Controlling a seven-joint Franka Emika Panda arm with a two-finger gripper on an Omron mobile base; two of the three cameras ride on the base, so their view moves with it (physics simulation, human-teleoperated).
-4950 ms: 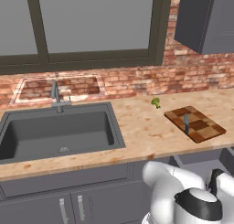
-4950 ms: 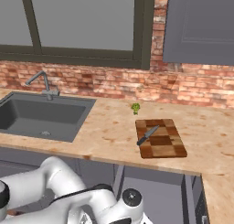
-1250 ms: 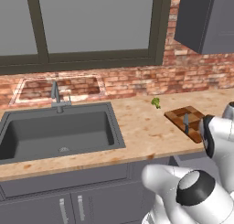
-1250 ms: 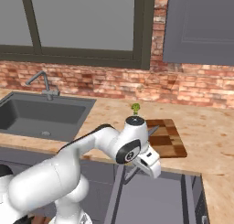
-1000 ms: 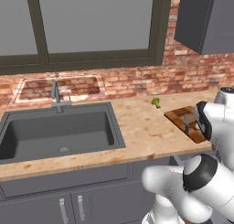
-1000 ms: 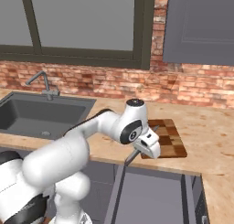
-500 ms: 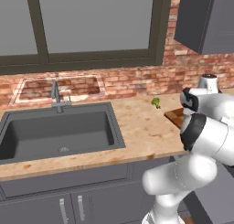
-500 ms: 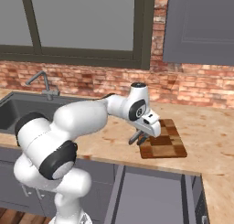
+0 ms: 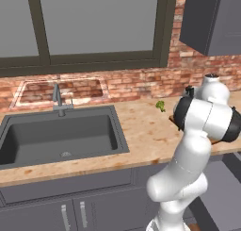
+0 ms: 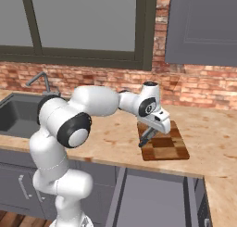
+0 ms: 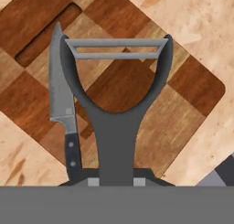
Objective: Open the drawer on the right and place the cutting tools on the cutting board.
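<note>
My gripper (image 11: 116, 182) is shut on the handle of a dark grey Y-shaped peeler (image 11: 116, 122), one of the cutting tools, held just above the checkered wooden cutting board (image 11: 183, 86). A small knife (image 11: 58, 86) with a grey blade and dark handle lies on the board just left of the peeler. From the right base view the gripper (image 10: 156, 125) hangs over the left end of the cutting board (image 10: 169, 147), with the knife (image 10: 147, 138) below it. The drawer (image 10: 152, 198) stands pulled out below the counter, its grey inside showing.
A green broccoli floret (image 9: 160, 105) lies on the wooden counter (image 9: 141, 131) left of the arm. The sink (image 9: 61, 136) with its faucet (image 9: 57, 97) is at the left. A brick wall and a dark upper cabinet (image 10: 203, 27) stand behind the board.
The arm has risen from the open drawer and swung over the cutting board, carrying the peeler. The knife has stayed on the board and the drawer has stayed open.
</note>
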